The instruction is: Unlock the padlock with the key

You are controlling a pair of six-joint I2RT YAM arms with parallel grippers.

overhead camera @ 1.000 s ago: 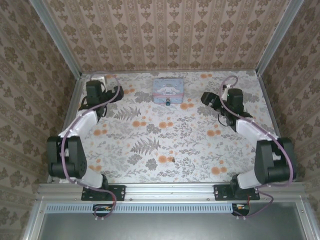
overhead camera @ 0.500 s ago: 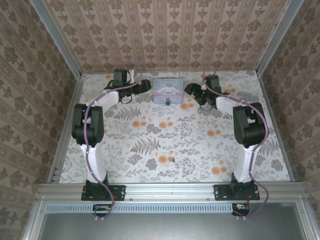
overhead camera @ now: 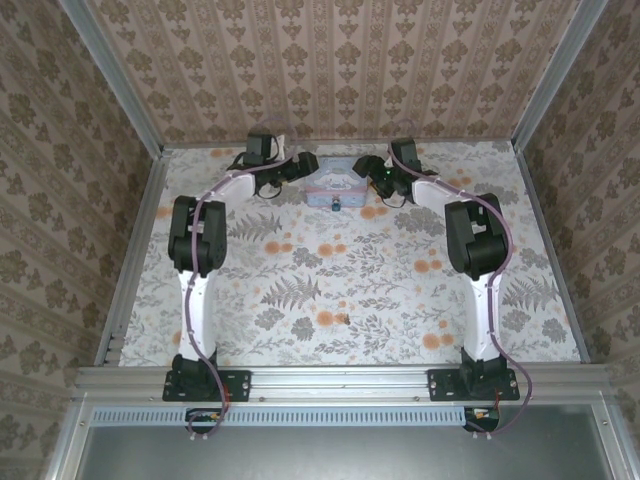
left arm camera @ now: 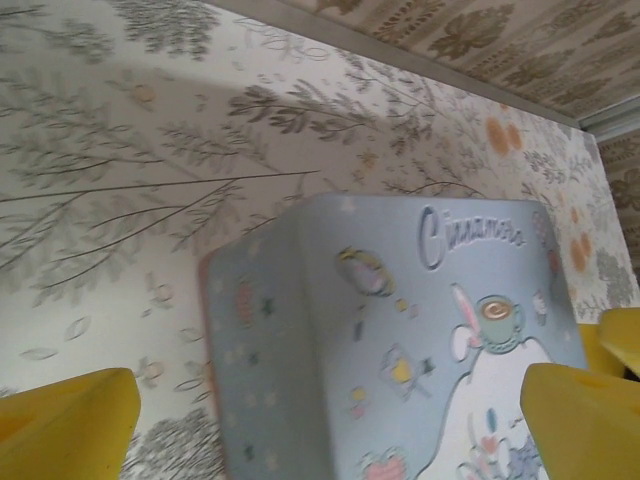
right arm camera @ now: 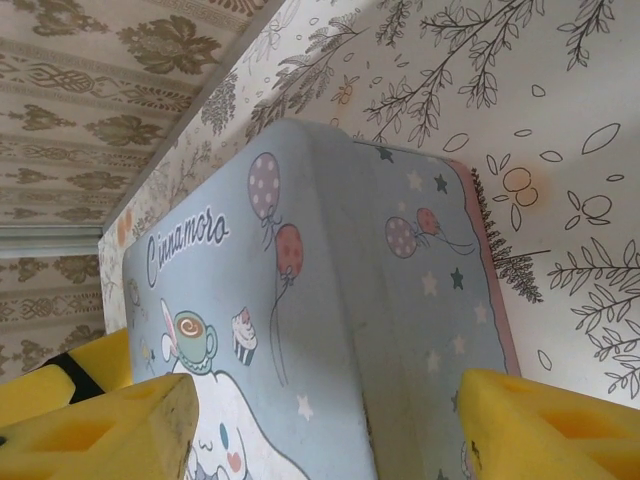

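The padlock [overhead camera: 336, 204], a tiny blue speck seen from above, sat at the far middle of the desk [overhead camera: 250, 300], right against the near side of a pastel tin [overhead camera: 335, 178]. Its shackle was too small to make out. The key [overhead camera: 346, 320] lay alone on the desk's flowered surface, much nearer to you at about mid-desk and well apart from both the padlock and the tin.

Your left pincer [overhead camera: 303, 166] reached in at the tin's left end and your right pincer [overhead camera: 379, 176] at its right end. Both arms were stretched to the far edge of the desk, below the patterned wall [overhead camera: 330, 70].

From the left wrist, the left pincer [left arm camera: 330, 425] stood open, its yellow fingers [left arm camera: 70, 425] spread wide to either side of the tin [left arm camera: 400, 330]. The lid carried a cartoon character and script lettering. From the right wrist, the right pincer [right arm camera: 320, 430] was likewise open, with its yellow fingers [right arm camera: 550, 425] flanking the tin [right arm camera: 330, 280] from the other end. Whether any finger touched the tin could not be told. Neither of your pincers gripped anything.
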